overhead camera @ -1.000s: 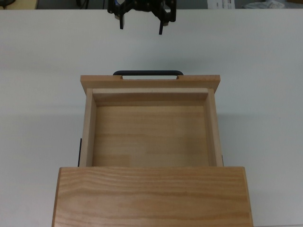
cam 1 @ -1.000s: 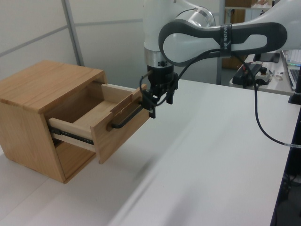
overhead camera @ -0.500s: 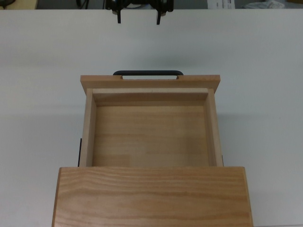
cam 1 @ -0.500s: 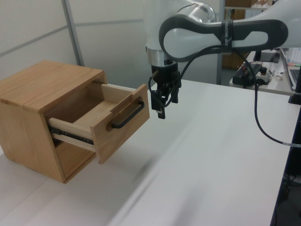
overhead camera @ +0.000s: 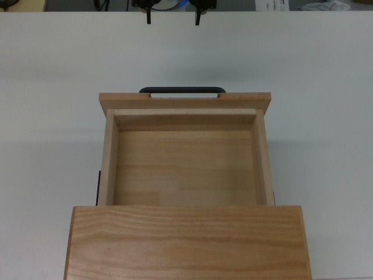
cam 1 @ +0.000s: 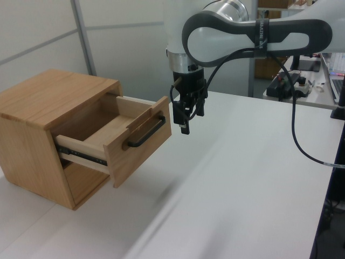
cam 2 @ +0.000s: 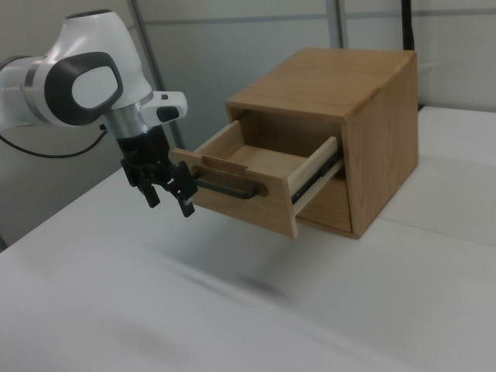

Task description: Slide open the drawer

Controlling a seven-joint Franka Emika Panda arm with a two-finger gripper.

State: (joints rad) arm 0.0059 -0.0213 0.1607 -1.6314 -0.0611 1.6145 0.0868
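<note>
Drawer (overhead camera: pixel 185 166) stood pulled well out of the cabinet (cam 1: pixel 38 116) on the table (overhead camera: pixel 52 70), handle (cam 2: pixel 226 188) free, gripper (cam 2: pixel 170 200) just beyond it in the air, fingers spread, holding nothing.

Light: bright, even, diffuse overhead light in all three views.
Shadows: soft and faint; a pale one on the worktop (cam 1: pixel 232 178) under the drawer (cam 1: pixel 137 141).
Glare: none; the white surface reads slightly washed out.
Focus: slightly soft in places.
</note>
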